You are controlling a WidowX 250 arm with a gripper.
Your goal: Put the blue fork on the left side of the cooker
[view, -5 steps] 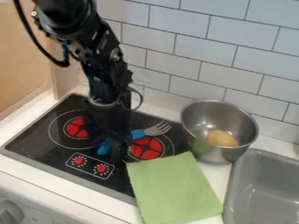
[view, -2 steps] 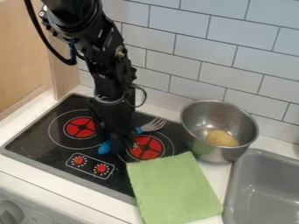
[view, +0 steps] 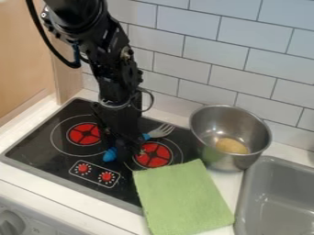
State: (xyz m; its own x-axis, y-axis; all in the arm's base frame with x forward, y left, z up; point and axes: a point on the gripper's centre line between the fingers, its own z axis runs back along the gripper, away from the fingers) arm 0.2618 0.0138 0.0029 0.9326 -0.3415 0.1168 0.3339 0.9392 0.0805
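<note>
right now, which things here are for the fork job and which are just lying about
Part of the job:
- blue fork, lying across the cooker, partly hidden
- cooker, where it is now
- pincer, down at the fork

Just there:
- green cloth, partly over the cooker
- metal bowl
- yellowish item inside it
- grey sink

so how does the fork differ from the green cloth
The fork is narrow, with a blue handle and silvery tines, while the cloth is broad and plain green. The gripper hides the fork's middle; the cloth has nothing over it. The fork is over the cooker, whereas the cloth spans its edge and the counter.
</note>
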